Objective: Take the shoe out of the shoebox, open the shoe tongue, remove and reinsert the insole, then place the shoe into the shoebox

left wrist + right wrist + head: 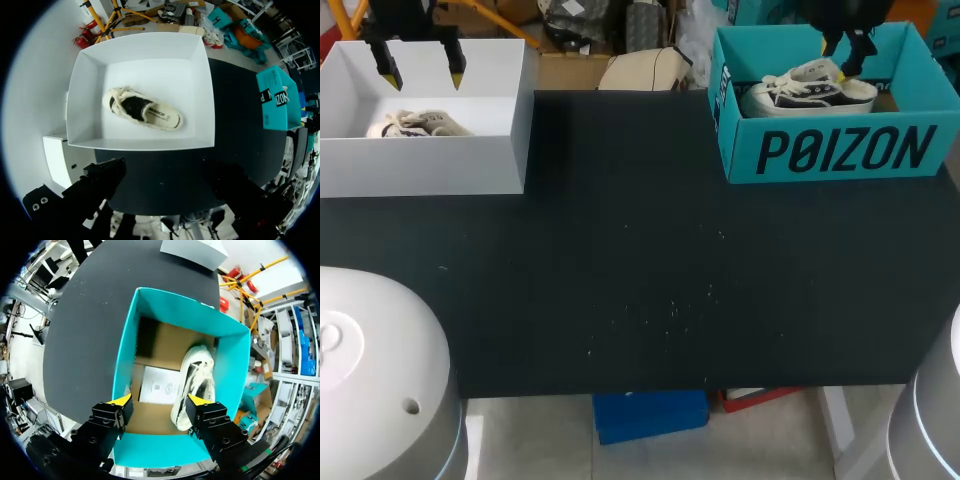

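Two boxes: white box point(420, 165) holds cream sneaker point(415, 124); teal shoebox point(830, 150) holds white sneaker point(810, 92)
Left gripper point(422, 78): released, over white box
Right gripper point(160, 401): closing, over teal shoebox

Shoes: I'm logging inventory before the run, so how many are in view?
2. One cream shoe lies in the white box at far left; one white-and-dark shoe lies in the teal box at far right. Wrist views show no second shoe in either box.
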`<state>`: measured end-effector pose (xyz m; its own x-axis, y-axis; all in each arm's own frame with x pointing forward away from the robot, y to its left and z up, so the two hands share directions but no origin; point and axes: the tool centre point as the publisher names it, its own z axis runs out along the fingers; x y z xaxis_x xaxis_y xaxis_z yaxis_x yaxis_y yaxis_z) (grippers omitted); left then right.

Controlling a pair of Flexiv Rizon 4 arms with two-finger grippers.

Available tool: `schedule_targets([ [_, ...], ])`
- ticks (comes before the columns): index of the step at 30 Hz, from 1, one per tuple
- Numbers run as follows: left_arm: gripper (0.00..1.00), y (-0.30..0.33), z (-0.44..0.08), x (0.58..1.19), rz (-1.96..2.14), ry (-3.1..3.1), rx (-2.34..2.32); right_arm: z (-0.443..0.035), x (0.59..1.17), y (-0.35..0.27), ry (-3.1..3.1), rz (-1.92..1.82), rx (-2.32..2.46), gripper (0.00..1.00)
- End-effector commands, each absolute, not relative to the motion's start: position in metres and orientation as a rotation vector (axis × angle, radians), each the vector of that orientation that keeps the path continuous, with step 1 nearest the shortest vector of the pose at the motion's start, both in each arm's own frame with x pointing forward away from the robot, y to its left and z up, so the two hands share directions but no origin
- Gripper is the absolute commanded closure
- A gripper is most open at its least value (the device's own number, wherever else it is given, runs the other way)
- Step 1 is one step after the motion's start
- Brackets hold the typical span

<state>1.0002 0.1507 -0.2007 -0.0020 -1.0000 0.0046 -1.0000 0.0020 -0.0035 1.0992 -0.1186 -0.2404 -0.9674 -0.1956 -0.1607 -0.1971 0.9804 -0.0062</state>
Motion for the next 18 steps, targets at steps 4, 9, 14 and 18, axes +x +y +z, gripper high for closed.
schedule_targets([
  [4, 0.0, 0.151, -0.2, 1.0, 0.006, -2.223, 2.219, -0.281, 1.154, -0.118, 3.062, 0.027, -0.27, 0.49],
  [9, 0.0, 0.151, -0.2, 1.0, 0.006, -2.223, 2.219, -0.304, 1.172, -0.122, 3.061, 0.015, -0.203, 0.5],
  [14, 0.0, 0.151, -0.2, 1.0, 0.006, -2.223, 2.219, -0.322, 1.189, -0.127, 3.041, 0.0, -0.142, 0.52],
  [18, 0.0, 0.151, -0.2, 1.0, 0.006, -2.223, 2.219, -0.33, 1.198, -0.132, 3.018, -0.031, -0.092, 0.55],
])
